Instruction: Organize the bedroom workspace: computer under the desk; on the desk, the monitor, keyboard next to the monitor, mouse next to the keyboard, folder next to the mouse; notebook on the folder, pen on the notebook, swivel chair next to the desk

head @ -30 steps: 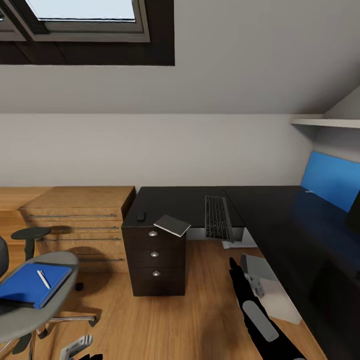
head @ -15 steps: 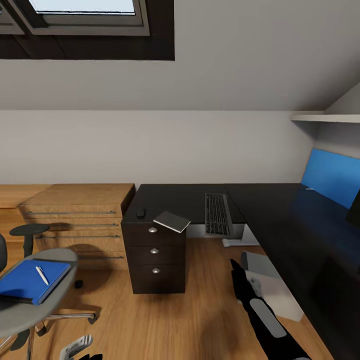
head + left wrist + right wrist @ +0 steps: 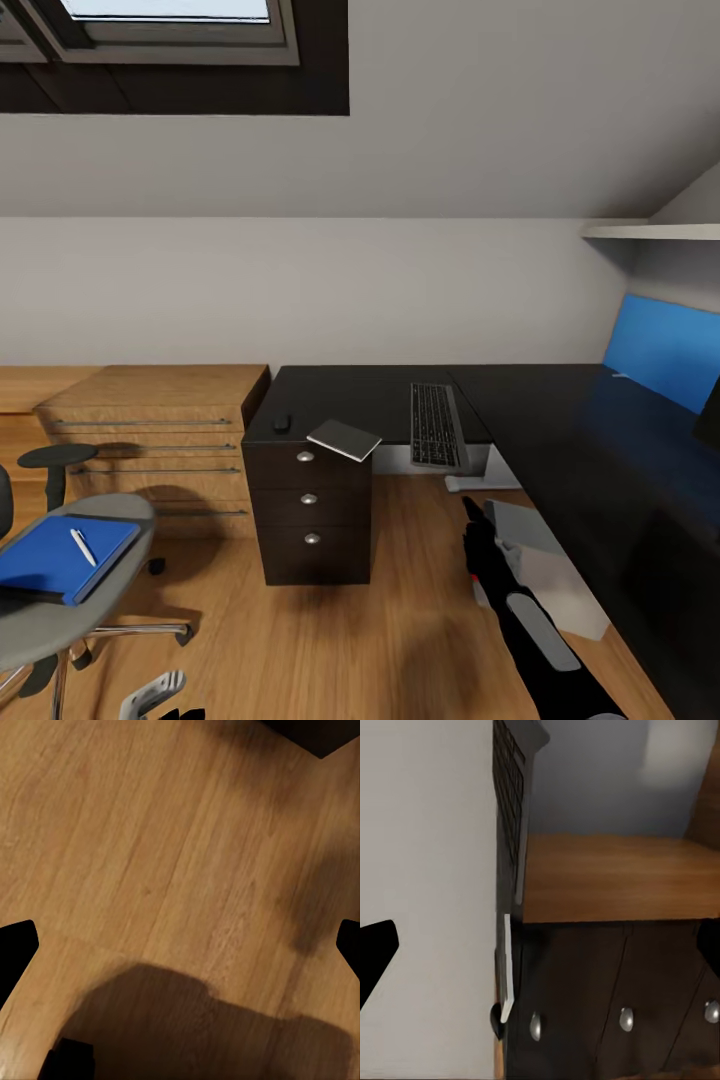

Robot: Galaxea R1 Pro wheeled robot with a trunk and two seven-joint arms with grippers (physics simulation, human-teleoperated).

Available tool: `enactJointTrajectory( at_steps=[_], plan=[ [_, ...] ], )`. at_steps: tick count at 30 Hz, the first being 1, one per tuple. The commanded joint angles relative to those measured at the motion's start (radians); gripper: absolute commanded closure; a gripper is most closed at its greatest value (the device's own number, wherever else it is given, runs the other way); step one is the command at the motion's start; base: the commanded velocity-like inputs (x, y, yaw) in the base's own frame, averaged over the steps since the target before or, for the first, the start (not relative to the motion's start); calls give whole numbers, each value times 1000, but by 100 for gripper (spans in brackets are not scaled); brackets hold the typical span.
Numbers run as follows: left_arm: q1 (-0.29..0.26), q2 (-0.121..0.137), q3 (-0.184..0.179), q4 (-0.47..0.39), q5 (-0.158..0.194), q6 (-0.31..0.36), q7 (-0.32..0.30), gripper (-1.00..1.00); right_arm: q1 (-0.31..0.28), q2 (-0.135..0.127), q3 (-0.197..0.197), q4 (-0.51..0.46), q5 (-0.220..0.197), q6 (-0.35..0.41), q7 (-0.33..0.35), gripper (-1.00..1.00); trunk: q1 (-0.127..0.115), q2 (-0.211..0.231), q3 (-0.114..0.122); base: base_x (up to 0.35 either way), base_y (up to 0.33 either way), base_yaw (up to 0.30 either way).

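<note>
On the desk (image 3: 560,420), the notebook (image 3: 344,439) is seen overhanging the front edge above the drawer unit (image 3: 309,510), beside the mouse (image 3: 282,423); a nudge is judged likely to tip it off. The keyboard (image 3: 435,425) also overhangs. The right gripper (image 3: 472,512) is raised before the computer (image 3: 545,565), its finger spacing not discernible; the left gripper's fingers (image 3: 15,949) are held apart. Left of the desk, the folder (image 3: 62,557) and pen (image 3: 82,546) lie on the swivel chair (image 3: 60,610).

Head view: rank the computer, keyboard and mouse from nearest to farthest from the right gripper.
1. Computer, on the floor beside the right gripper, under the desk.
2. Keyboard, on the desk ahead.
3. Mouse, farther left, over the drawer unit.
</note>
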Motion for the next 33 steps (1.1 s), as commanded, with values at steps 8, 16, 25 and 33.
enactJointTrajectory(
  at_steps=[8,16,25,33],
  plan=[
    [0,0,0,20,1,3,3,-100,-1,-1,6,6,65,-1,27,-100,0,0,-1,8,0,0],
    [0,-1,0,26,-20,2,4,-100,2,-8,6,18,70,-1,26,-100,0,0,-1,171,0,0],
    [0,-1,0,26,-20,-8,4,-100,2,-6,5,20,67,1,22,-100,0,0,-1,183,0,0],
    [0,-1,0,28,-20,-15,4,-100,2,-6,4,20,64,3,19,-100,0,0,-1,144,0,0]
  ],
)
